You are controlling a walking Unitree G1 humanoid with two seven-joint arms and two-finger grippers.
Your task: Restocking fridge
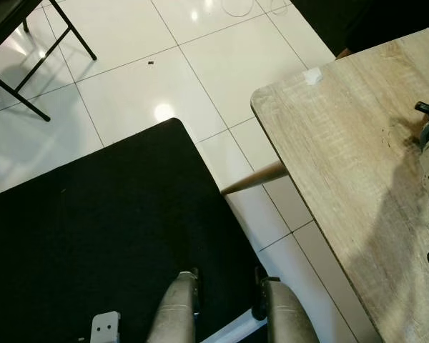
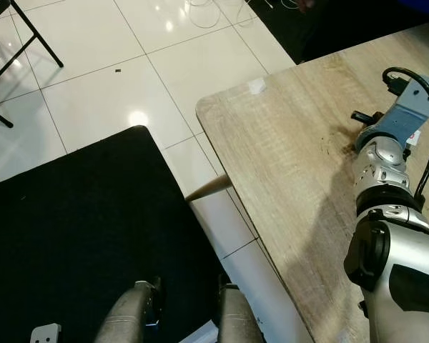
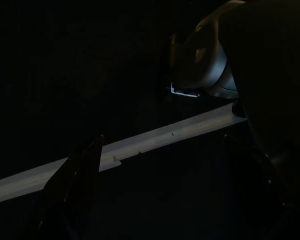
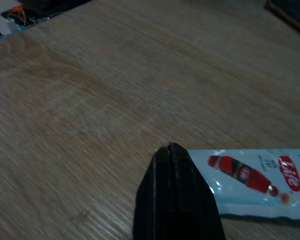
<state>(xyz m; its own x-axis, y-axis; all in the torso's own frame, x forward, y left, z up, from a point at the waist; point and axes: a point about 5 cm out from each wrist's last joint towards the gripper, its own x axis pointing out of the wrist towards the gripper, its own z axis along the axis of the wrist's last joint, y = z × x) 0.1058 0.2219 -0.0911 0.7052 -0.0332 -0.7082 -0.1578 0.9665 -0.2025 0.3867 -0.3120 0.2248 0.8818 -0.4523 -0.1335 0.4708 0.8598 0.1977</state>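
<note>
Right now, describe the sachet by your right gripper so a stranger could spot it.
Start at the light wooden table. The sauce sachet lies flat on it, just beyond the right gripper, whose fingers are together. It is pale blue with a red bottle picture and a red logo.

Bright head views, dim wrist views.
Glare spots dot the white floor tiles (image 1: 164, 111); the left wrist view is near-black, the right wrist view soft and blurred.

matt wood-grain table (image 2: 293, 143), glossy tile floor (image 1: 200, 64)
</note>
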